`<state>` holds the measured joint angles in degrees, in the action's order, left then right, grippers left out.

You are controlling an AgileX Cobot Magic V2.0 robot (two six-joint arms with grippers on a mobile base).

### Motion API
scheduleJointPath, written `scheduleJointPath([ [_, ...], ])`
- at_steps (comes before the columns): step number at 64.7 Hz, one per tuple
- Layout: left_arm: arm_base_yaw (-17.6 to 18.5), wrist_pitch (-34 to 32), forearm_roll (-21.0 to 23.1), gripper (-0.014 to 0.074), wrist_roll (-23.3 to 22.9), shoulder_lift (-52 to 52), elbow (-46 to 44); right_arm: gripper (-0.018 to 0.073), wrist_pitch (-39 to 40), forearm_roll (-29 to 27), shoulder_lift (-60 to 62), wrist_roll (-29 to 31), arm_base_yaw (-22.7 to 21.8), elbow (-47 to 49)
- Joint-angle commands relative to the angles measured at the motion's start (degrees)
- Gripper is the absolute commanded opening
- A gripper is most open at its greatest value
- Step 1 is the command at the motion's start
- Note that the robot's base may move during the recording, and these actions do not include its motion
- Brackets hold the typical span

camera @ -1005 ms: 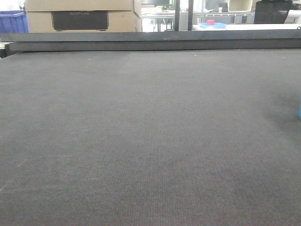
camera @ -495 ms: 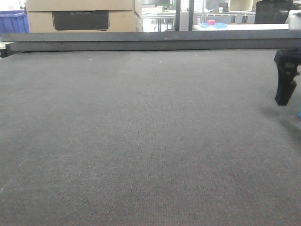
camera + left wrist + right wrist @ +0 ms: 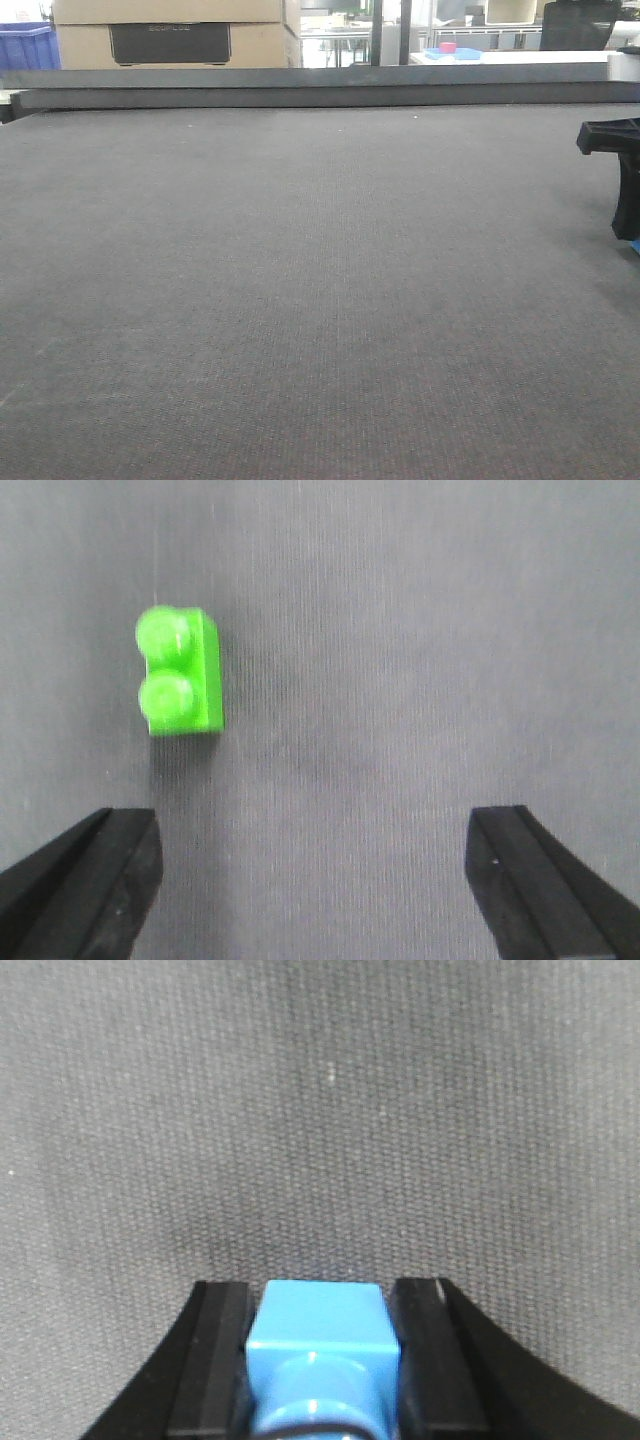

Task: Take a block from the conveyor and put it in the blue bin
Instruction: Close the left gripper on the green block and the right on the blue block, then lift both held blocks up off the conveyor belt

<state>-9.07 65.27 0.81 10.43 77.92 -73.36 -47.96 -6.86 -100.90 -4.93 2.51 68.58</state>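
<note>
The conveyor [image 3: 300, 280] is a wide dark grey woven belt with a dark rail [image 3: 300, 97] along its far edge. In the right wrist view a blue block [image 3: 320, 1330] sits between the black fingers of my right gripper [image 3: 322, 1360], which is shut on it, low over the belt. In the front view that gripper [image 3: 628, 225] stands at the far right edge, with a sliver of the blue block [image 3: 635, 246] under it. A green two-stud block [image 3: 180, 672] lies on the belt ahead and left of my open left gripper [image 3: 315, 880]. The blue bin [image 3: 25, 45] shows at the far back left.
Behind the rail stands a large cardboard box [image 3: 170, 35] with a dark panel. Farther back right is a white table [image 3: 520, 57] with small blue and red items [image 3: 452, 50].
My right gripper came into the front view from the right, then moved lower and further right onto the blue block. The belt itself looks unchanged.
</note>
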Motion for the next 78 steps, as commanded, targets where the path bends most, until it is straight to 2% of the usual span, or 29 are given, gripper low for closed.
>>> scheduleJointPath([
  [1, -1.76, 1.45, -0.04, 0.0519, 0.07, 2.54, -2.86, -0.0115, -0.23, 0.3, 1.3, -0.14, 0.05, 0.38],
  [6, -3.45, 2.2, -0.2, 0.0519, 1.61, 5.03, -5.59, -0.0148, -0.63, 0.3, 2.18, -0.04, 0.05, 0.38],
  [15, -6.22, 2.7, -0.2, 0.0519, 6.29, 9.62, -9.64, -0.015, -0.71, 0.3, 4.03, 1.79, 0.05, 0.38],
  [32, -7.21, 1.23, -1.13, 0.0519, 10.37, 17.01, -10.72, -0.015, 1.27, 0.3, 5.59, 2.2, 0.05, 0.38],
  [44, -7.21, -5.37, -1.42, 0.0519, 10.37, 22.35, -10.72, -0.015, 1.99, 0.3, 5.59, 2.2, 0.05, 0.38],
  [78, -7.21, -6.43, -1.4, 0.0515, 10.26, 30.15, -10.72, -0.015, 2.46, 0.3, 5.59, 2.2, 0.05, 0.38],
])
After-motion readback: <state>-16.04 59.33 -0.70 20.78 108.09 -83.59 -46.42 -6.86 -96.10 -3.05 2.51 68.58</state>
